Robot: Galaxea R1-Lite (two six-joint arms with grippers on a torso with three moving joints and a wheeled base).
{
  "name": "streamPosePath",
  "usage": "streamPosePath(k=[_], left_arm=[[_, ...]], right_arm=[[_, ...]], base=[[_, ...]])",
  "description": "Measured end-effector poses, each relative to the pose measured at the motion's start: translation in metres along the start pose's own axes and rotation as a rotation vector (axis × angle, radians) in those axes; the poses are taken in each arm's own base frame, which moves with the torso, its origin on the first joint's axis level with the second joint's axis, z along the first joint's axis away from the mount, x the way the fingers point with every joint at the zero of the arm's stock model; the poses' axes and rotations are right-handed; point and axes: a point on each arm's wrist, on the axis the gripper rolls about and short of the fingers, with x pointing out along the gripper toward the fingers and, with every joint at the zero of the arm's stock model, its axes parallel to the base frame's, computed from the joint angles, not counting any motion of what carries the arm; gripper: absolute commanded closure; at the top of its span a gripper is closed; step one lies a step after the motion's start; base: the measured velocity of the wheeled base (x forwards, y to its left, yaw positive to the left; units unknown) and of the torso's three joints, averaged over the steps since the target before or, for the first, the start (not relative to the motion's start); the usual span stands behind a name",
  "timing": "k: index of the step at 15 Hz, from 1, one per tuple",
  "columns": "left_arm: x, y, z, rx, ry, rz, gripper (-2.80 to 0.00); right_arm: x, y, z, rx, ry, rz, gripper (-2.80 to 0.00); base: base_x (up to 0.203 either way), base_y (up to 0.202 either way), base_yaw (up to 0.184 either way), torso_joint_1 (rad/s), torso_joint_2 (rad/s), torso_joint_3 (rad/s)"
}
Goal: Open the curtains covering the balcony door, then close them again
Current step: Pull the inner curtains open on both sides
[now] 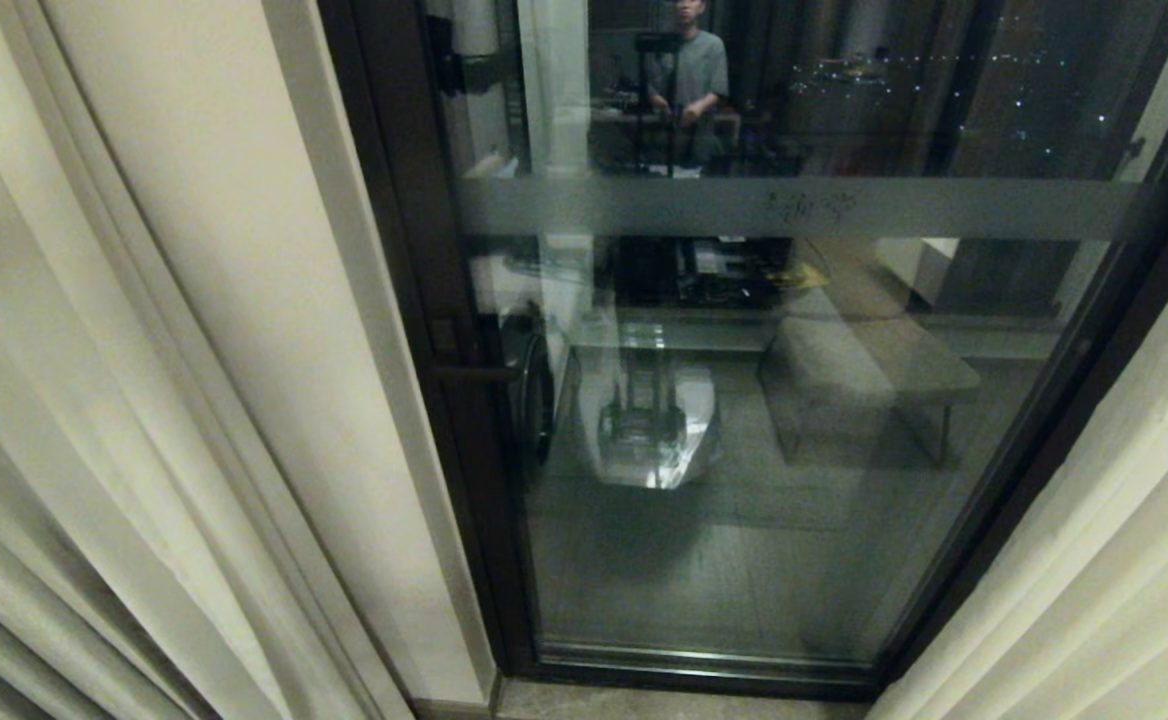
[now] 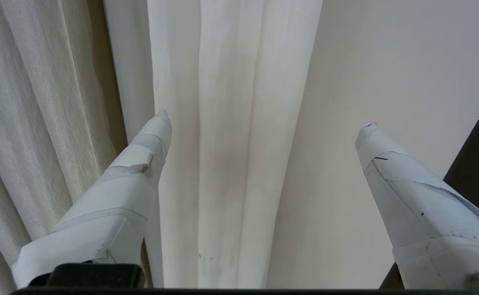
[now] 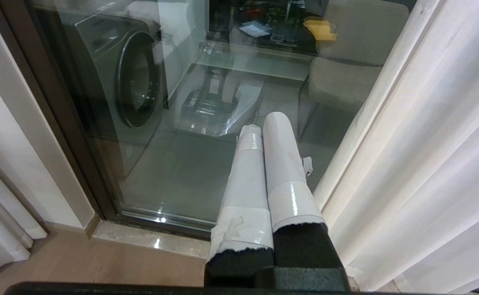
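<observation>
From the head camera I see the door [image 1: 764, 420] uncovered, its dark frame and frosted band in full sight. The curtains [image 1: 64, 400] are drawn back, one bunch hanging at the left and another at the right edge. A strip of wall [image 1: 274, 300] separates the left bunch from the door frame. A person [image 1: 689, 75] and a chair show in the glass.

My left gripper [image 2: 264, 123] faces a pale curtain fold beside the wall, its jaws spread wide with nothing between them. My right gripper [image 3: 266, 127] hangs low before the glass, next to the right curtain, jaws pressed together and empty. A washer [image 3: 133, 78] stands behind the glass.
</observation>
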Motion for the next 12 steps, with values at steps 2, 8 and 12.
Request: streamPosePath(k=[2, 8, 12], left_arm=[[-0.0017, -0.0005, -0.0001, 0.0, -0.001, -0.002, 0.0], [-0.0062, -0.0017, -0.0022, 0.0, 0.008, -0.01, 0.0], [-0.0103, -0.0027, -0.0077, -0.003, 0.02, -0.017, 0.0]], right_arm=[[0.0, 0.0, 0.0, 0.0, 0.0, 0.0, 0.0], [0.0, 0.0, 0.0, 0.0, 0.0, 0.0, 0.0], [0.0, 0.0, 0.0, 0.0, 0.0, 0.0, 0.0]], base=[[0.0, 0.0, 0.0, 0.0, 0.0, 0.0], [0.0, 0.0, 0.0, 0.0, 0.0, 0.0], [0.0, 0.0, 0.0, 0.0, 0.0, 0.0]])
